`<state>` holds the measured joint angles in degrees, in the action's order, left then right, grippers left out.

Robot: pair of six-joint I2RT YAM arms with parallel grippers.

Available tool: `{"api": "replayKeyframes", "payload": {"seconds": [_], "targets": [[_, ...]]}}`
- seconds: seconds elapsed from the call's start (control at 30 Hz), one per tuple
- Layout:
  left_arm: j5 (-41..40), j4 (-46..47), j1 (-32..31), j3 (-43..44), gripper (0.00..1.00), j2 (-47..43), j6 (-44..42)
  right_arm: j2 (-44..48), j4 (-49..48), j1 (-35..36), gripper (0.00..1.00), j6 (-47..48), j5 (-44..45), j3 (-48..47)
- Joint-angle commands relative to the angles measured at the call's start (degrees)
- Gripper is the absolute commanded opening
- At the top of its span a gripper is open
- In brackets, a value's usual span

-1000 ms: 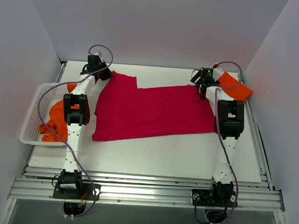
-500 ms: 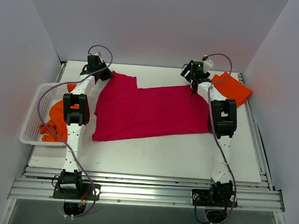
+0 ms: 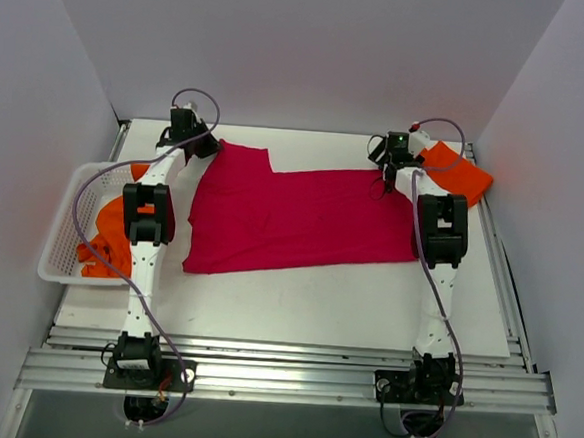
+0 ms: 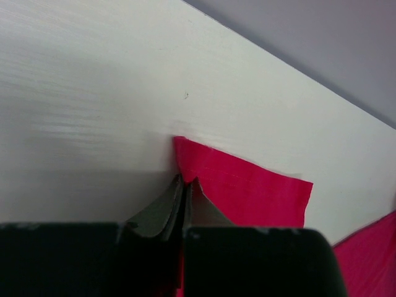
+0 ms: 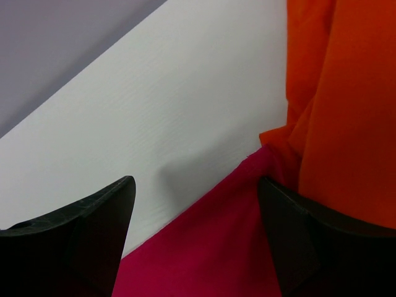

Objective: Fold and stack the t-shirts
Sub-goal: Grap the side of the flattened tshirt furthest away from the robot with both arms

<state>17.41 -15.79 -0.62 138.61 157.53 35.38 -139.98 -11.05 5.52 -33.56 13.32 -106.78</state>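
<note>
The crimson t-shirt (image 3: 292,219) lies spread flat across the middle of the table. My left gripper (image 3: 205,149) is shut on its far left corner, a sleeve edge (image 4: 241,185), with the jaws pressed together (image 4: 187,185). My right gripper (image 3: 388,181) is open over the shirt's far right corner (image 5: 216,247), with the cloth between the spread fingers (image 5: 93,223). A folded orange t-shirt (image 3: 456,168) lies at the far right corner of the table and shows in the right wrist view (image 5: 340,93), touching the crimson corner.
A white mesh basket (image 3: 63,225) hangs off the table's left edge with more orange shirts (image 3: 105,236) in it. Grey walls close in behind and on both sides. A metal rail (image 3: 282,369) runs along the near edge.
My right gripper swung left and farther back, then came back right toward the crimson shirt's far right corner. The left gripper and the shirt have stayed put.
</note>
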Motion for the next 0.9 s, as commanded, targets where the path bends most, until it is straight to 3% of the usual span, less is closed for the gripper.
{"api": "replayKeyframes", "payload": {"seconds": [0.0, 0.4, 0.63, 0.73, 0.77, 0.87], "targets": [[-0.36, -3.10, 0.36, -1.32, 0.02, -0.91, -0.92, 4.10, 2.61, -1.65, 0.76, -0.28, 3.73, 3.50], [-0.27, -3.10, 0.36, -1.50, 0.02, -1.00, -0.92, 6.83, 5.42, -2.18, 0.77, 0.60, 3.90, 3.77], [-0.62, -3.63, 0.36, -1.32, 0.02, -0.83, -0.48, 1.04, 10.78, -2.62, 0.77, 1.66, 2.42, -2.81], [-0.53, -3.55, 0.36, -1.41, 0.02, -0.91, -0.39, -2.92, 13.50, -2.71, 0.63, 1.39, -0.04, -6.76], [-0.36, -3.46, 0.36, -1.58, 0.02, -1.00, -0.22, -3.71, 13.94, -2.71, 0.53, 1.48, -0.40, -8.34], [-0.27, -2.84, 0.36, -2.37, 0.02, -1.35, 0.13, -7.48, 16.58, -2.71, 0.40, 2.88, -0.58, -11.42]]}}
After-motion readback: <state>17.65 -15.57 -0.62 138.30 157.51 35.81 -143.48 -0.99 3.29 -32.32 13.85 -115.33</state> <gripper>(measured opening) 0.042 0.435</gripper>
